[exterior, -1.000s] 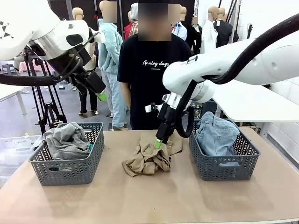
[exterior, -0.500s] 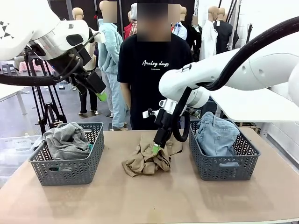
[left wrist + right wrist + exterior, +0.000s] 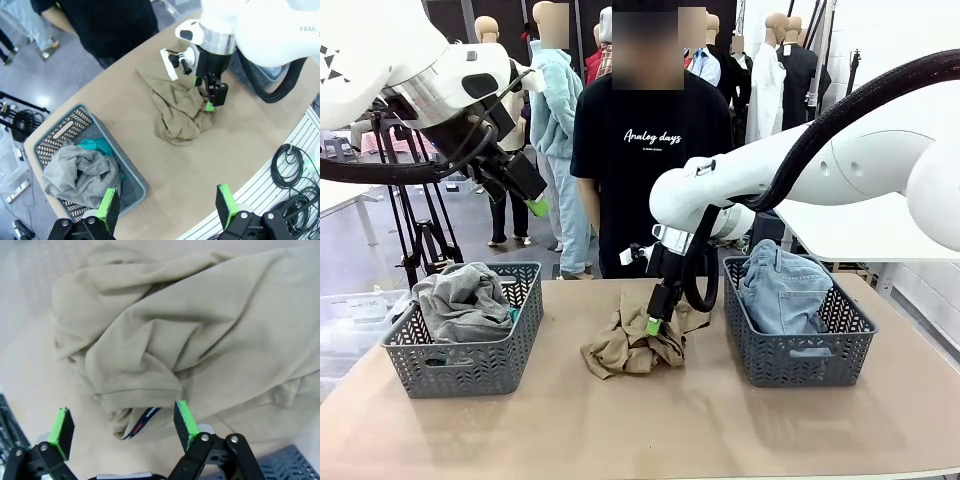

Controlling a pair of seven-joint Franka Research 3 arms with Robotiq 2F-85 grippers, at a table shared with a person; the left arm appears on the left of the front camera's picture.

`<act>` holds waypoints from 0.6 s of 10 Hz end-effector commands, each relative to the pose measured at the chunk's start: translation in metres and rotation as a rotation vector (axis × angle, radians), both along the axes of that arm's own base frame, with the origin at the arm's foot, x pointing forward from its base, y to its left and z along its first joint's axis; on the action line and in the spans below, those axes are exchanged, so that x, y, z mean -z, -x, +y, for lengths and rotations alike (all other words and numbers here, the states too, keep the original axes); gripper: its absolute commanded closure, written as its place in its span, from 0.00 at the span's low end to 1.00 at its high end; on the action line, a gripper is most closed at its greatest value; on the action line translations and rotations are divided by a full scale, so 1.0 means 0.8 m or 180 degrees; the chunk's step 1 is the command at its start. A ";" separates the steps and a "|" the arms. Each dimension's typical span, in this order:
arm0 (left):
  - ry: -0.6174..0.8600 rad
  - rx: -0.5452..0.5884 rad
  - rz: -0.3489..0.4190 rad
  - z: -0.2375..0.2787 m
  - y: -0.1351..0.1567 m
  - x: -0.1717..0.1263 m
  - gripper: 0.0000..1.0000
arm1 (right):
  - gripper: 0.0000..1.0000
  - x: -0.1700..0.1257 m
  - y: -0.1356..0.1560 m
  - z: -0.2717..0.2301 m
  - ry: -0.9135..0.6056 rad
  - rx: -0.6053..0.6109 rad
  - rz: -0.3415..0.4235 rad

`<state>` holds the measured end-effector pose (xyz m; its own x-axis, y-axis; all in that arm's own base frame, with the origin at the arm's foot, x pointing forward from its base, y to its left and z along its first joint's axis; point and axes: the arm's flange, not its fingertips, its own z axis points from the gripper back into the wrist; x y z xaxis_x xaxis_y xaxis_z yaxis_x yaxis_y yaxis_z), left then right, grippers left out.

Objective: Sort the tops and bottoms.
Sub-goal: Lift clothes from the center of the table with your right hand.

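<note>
The khaki top (image 3: 638,343) lies crumpled at centre frame, between the baskets — directly beneath the right gripper (image 3: 653,325), whose jaws are spread just above its folds. The left gripper (image 3: 535,205), also spread, hangs far off, upper left.

The tan khaki top (image 3: 635,343) lies crumpled in a heap on the table between the two baskets, a dark printed neck label visible at its folded edge in the right wrist view. The heather grey top (image 3: 460,300) sits bunched and piled above the rim of the left basket, with the teal green top (image 3: 98,148) tucked beside and partly under it. The light blue denim shorts (image 3: 782,288) stand heaped in the right basket.
</note>
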<state>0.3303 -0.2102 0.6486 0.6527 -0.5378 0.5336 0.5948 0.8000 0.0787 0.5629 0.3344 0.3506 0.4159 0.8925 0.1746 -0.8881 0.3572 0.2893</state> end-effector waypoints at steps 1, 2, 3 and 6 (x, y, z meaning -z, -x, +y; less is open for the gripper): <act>-0.0028 0.0005 -0.0009 0.003 0.000 -0.002 0.00 | 0.00 0.002 -0.002 0.017 0.0150 -0.0020 -0.0240; -0.0028 0.0005 -0.0009 0.003 0.000 -0.002 0.00 | 0.00 0.004 -0.003 0.022 0.0204 -0.0028 -0.0300; -0.0028 0.0005 -0.0009 0.003 0.000 -0.002 0.00 | 0.00 0.005 -0.006 0.023 0.0236 -0.0025 -0.0329; -0.0028 0.0005 -0.0009 0.003 0.000 -0.002 0.00 | 0.00 0.019 -0.011 0.028 0.0300 -0.0051 -0.0293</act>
